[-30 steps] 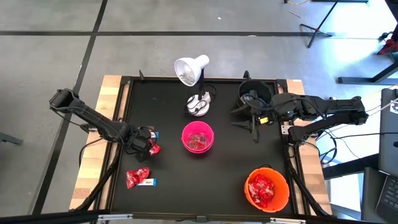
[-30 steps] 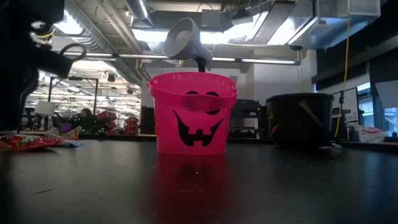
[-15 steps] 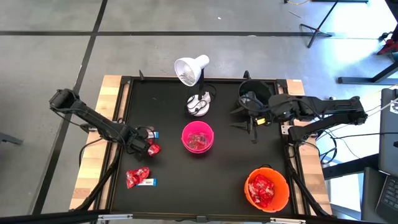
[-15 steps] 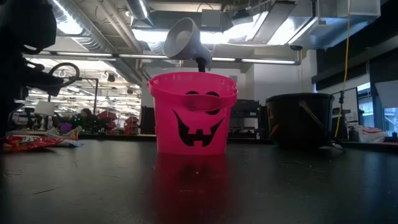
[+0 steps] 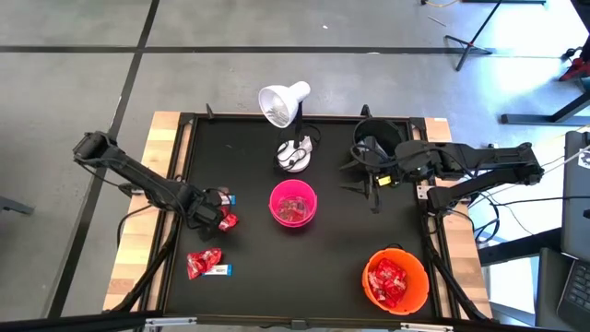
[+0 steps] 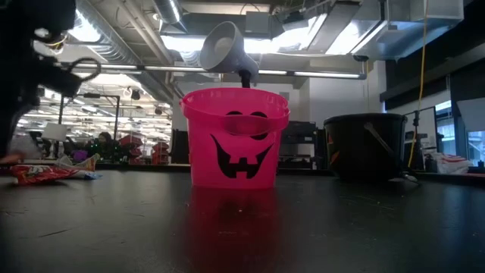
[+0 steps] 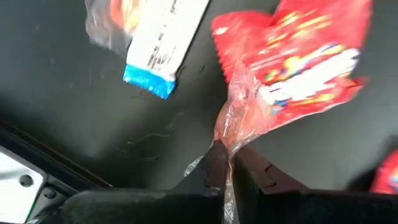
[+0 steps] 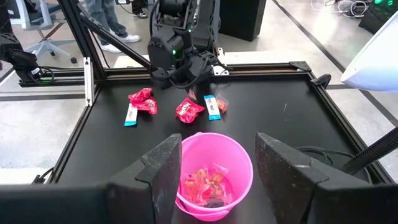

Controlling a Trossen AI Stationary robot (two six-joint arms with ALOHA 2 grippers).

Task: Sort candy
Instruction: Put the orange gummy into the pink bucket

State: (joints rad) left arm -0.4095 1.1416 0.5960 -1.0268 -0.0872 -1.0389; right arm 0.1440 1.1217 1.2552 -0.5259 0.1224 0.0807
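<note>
From above, the left gripper [image 5: 208,215] sits low at the table's left side, right at a red packet [image 5: 227,221] with a white-and-blue bar [image 5: 228,199] just beyond it; a second red packet [image 5: 203,262] and another bar [image 5: 220,270] lie nearer the front edge, apart from it. The pink bucket [image 5: 293,204] stands to the right of this gripper, so the held candy would have to travel sideways toward the table's middle; the orange bucket [image 5: 396,279] at the front right already holds red packets. The right gripper [image 5: 374,180] waits well away, beside the black bucket [image 5: 376,136], so the left arm is plainly the nearer one. In the low view, the left arm is a dark mass at the far left above a red packet [image 6: 38,174] lying flat on the table, with the pink bucket [image 6: 235,137] mid-table. In the left wrist view, the fingers [image 7: 217,163] are pinched nearly closed on the clear wrapper of a pinkish candy in front of the red packet [image 7: 298,68], whose long axis runs away from the gripper on a slant; the bar [image 7: 165,46] lies beside it, not touching, its blue end toward the gripper. In the right wrist view, the right fingers [image 8: 163,165] stand wide apart and empty, framing the pink bucket [image 8: 214,155]; beyond it the left gripper [image 8: 186,78] stands over the packet [image 8: 188,109], with a bar [image 8: 212,107] just beside.
</note>
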